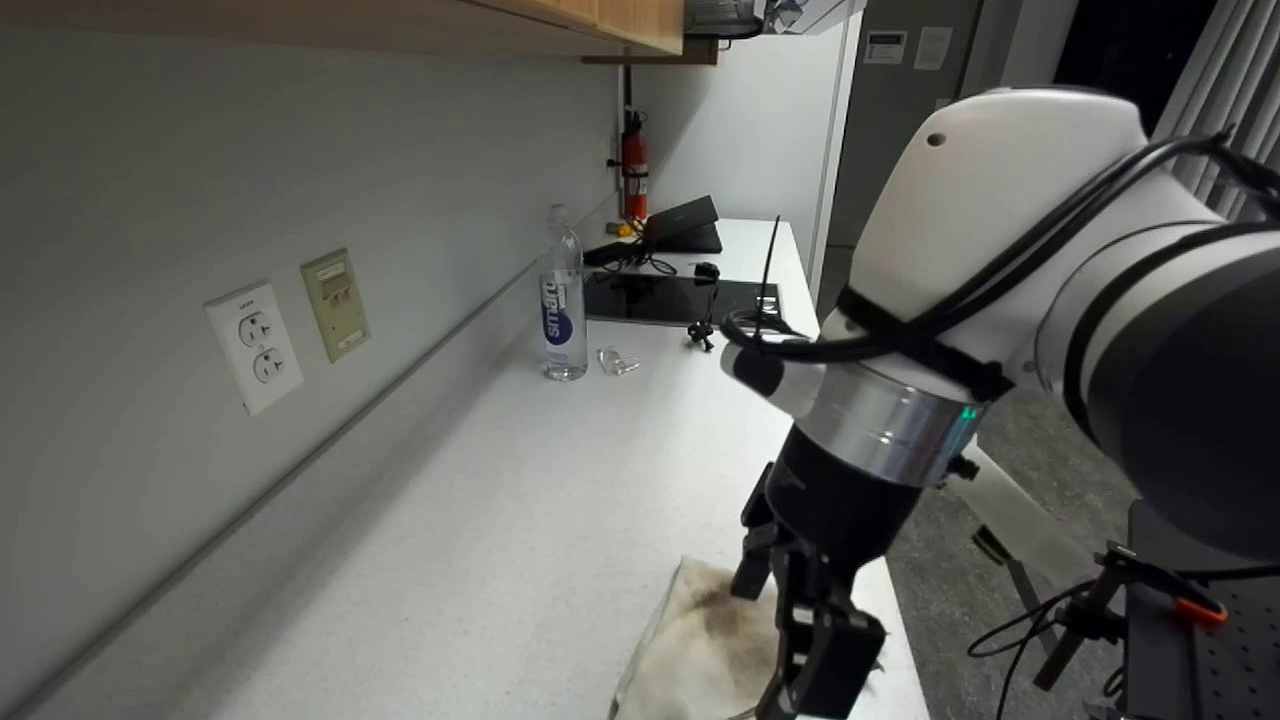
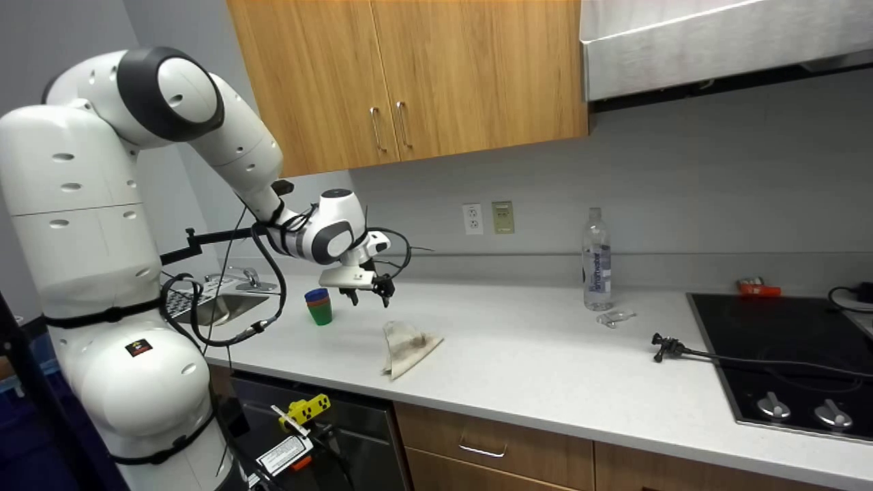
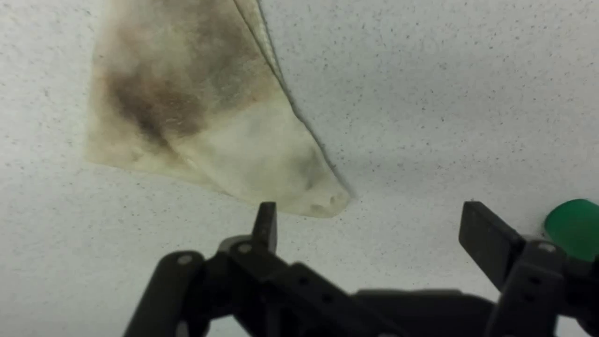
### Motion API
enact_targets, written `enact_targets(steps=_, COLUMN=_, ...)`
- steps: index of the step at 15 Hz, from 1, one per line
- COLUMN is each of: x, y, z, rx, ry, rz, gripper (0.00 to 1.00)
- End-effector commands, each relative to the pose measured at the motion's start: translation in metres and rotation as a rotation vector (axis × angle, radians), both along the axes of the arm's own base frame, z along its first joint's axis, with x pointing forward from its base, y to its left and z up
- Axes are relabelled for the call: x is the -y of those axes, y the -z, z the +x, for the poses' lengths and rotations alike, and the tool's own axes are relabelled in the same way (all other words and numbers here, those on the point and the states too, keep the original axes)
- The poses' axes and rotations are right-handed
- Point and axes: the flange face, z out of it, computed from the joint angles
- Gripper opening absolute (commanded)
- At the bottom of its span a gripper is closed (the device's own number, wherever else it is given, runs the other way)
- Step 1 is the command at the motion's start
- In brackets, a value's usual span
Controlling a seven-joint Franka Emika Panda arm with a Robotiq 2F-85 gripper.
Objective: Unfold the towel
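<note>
The towel (image 2: pixel 409 346), beige with dark brown smudges, lies folded into a rough triangle on the counter near its front edge. In the wrist view the towel (image 3: pixel 262 154) has its narrow corner pointing down and right, and a hemmed lower layer shows along its upper right edge. Part of it is cut off at the top of that view. My gripper (image 3: pixel 369 210) is open, its jaws wide apart with only counter seen between them. The gripper (image 2: pixel 369 300) hangs above the counter beside the towel, apart from it. In an exterior view the fingers partly cover the towel (image 1: pixel 690 650).
Stacked cups (image 2: pixel 320 314), green lowest, stand left of the towel near the sink (image 2: pixel 225 310). A water bottle (image 2: pixel 597 266) and a small clear object (image 2: pixel 615 318) are by the wall. A black mount with a cable (image 2: pixel 668 346) lies near the cooktop (image 2: pixel 805 368).
</note>
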Motion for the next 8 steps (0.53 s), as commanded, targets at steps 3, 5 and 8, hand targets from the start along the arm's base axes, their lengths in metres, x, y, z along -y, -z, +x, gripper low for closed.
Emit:
enact_targets(steps=3, x=-0.049, y=0.03, z=0.014, rx=0.004, ry=-0.016, rz=0.044, gripper=1.0)
enact_targets(steps=5, x=-0.054, y=0.047, z=0.019, rx=0.0, ry=-0.016, rz=0.037, gripper=1.0)
enact_targets(steps=8, x=-0.055, y=0.07, z=0.027, rx=-0.002, ry=-0.009, rz=0.024, gripper=1.0)
